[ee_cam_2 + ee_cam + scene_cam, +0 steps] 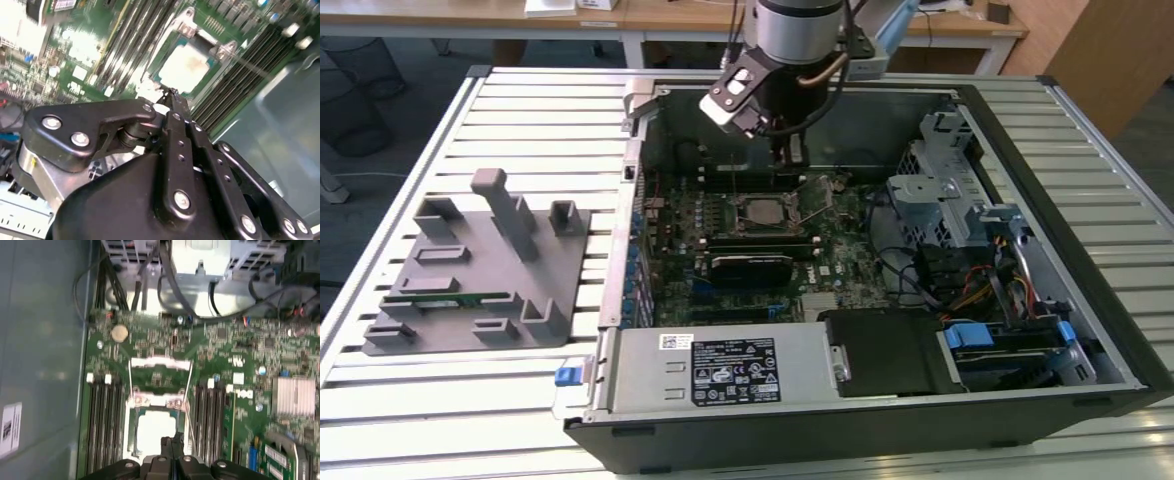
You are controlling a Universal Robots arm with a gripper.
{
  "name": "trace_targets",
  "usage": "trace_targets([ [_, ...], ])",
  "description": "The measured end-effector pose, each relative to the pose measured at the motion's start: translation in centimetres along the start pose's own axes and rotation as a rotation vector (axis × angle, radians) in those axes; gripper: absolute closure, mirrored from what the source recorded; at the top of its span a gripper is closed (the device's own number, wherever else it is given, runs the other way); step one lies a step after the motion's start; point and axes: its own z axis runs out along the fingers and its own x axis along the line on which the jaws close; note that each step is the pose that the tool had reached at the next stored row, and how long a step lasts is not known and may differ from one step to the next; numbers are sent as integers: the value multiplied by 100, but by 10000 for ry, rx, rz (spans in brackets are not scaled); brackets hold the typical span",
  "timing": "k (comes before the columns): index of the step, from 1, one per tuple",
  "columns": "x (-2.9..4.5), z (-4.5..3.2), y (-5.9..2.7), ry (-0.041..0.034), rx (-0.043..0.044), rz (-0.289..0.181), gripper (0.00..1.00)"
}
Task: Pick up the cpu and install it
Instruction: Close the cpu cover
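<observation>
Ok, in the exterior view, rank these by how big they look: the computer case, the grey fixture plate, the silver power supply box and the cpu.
1. computer case
2. grey fixture plate
3. silver power supply box, not far behind the plate
4. cpu, by far the smallest

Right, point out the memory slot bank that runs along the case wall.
The slot bank between the socket and the grey case wall. The other bank lies across the socket, towards the finned heatsink.
</observation>
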Motion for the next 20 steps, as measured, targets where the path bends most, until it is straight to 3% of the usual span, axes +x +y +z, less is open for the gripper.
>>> trace_targets([
  [6, 1, 15, 269, 1, 5, -1, 89],
  [12, 96, 54, 481, 2, 16, -1, 89],
  [20, 120, 101, 766, 6, 113, 0, 89],
])
